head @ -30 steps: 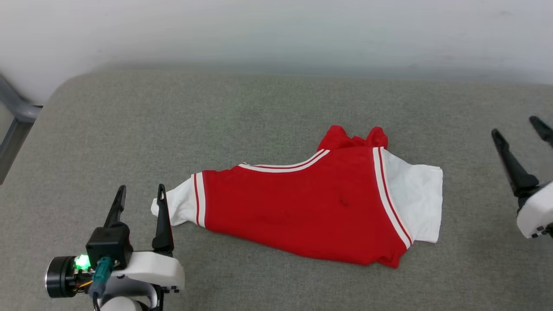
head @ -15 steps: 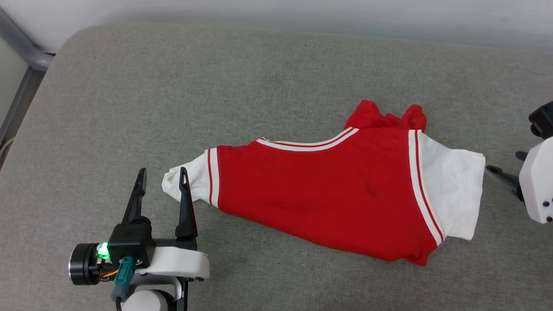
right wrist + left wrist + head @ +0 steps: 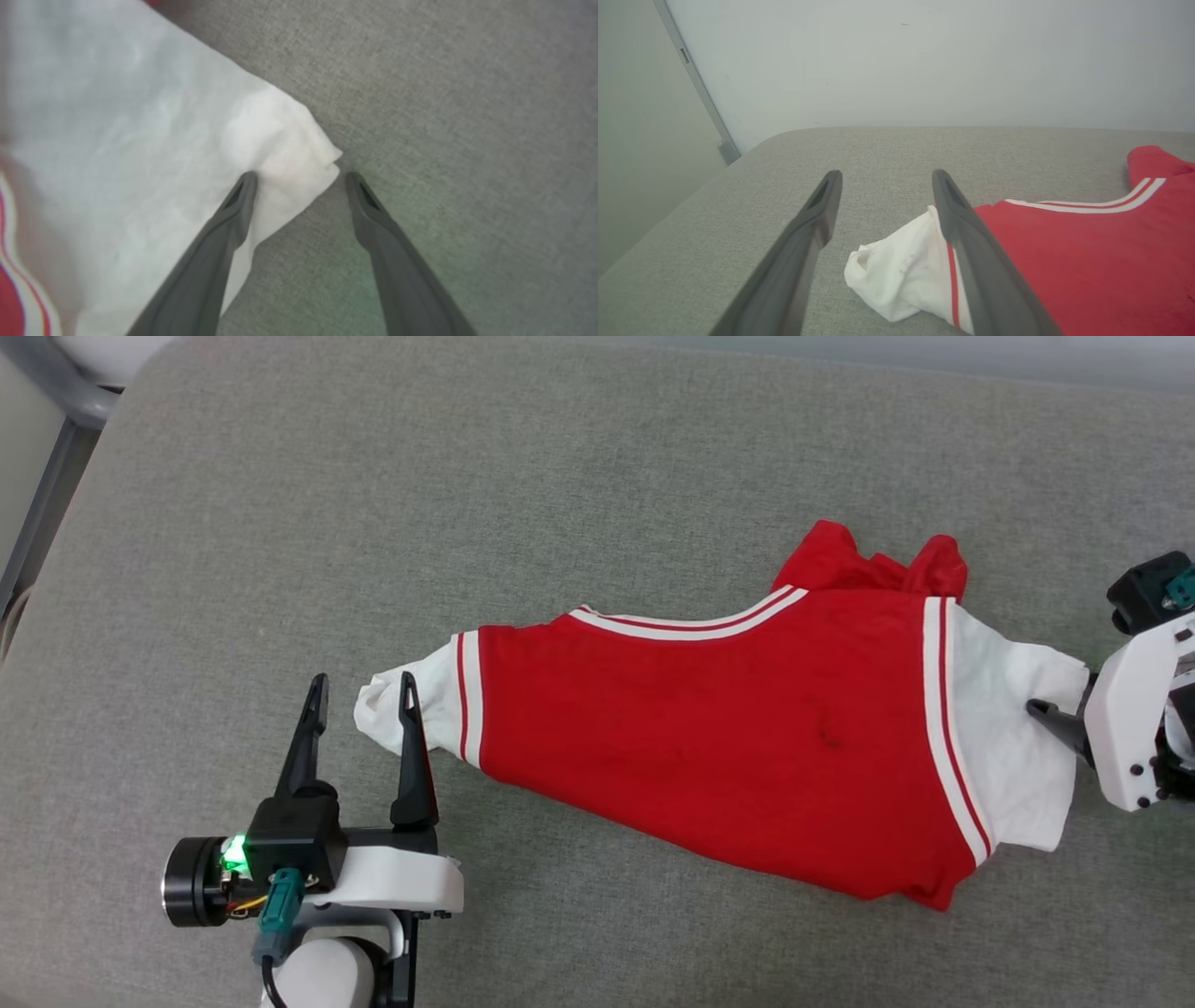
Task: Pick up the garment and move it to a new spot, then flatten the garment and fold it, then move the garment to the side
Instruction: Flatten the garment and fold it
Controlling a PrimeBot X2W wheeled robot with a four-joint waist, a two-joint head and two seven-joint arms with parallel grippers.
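1. The garment lies spread lengthwise on the grey fabric-covered worktop, with one white sleeve at each end.
2. The left gripper is level, with its fingers pointing away from the robot. It is released. Its spread fingers are well above the worktop, with only the right one in line with the crumpled left sleeve.
3. The right gripper is pitched down at the worktop and is also released. One finger rests on the corner of the right sleeve, and the other is over bare fabric.

Garment: showing soft matt cloth
Cushion: showing coarse matt woven fabric
Fingers: showing smooth matt plastic
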